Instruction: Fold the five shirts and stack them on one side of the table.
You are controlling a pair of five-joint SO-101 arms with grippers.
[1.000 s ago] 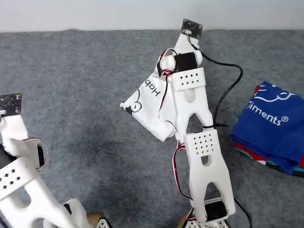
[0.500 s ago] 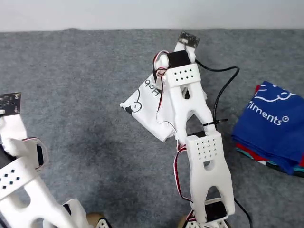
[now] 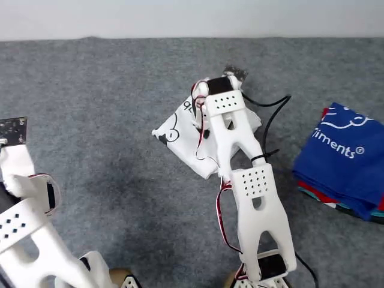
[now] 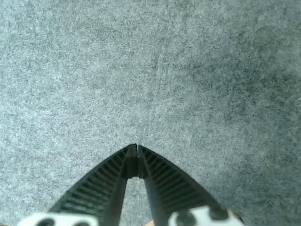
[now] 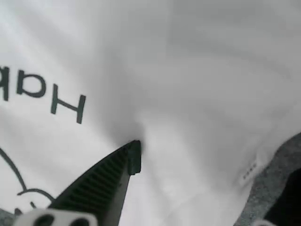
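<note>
Several folded shirts (image 3: 342, 157) lay stacked at the table's (image 3: 90, 90) right side, with the white shirt (image 3: 177, 135) mid-table beneath the right arm. The left gripper (image 4: 137, 149) hung over bare table, fingers pressed together. The right gripper (image 5: 197, 183) was spread, one finger (image 5: 133, 155) dug into the cloth; it would do best to gather a whole edge before closing.

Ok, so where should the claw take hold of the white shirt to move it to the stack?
Probably the edge facing the blue-topped stack, coming down from above. The white shirt lies flat on the table, so only an edge gives purchase, and the right claw hangs open right over that one.
</note>
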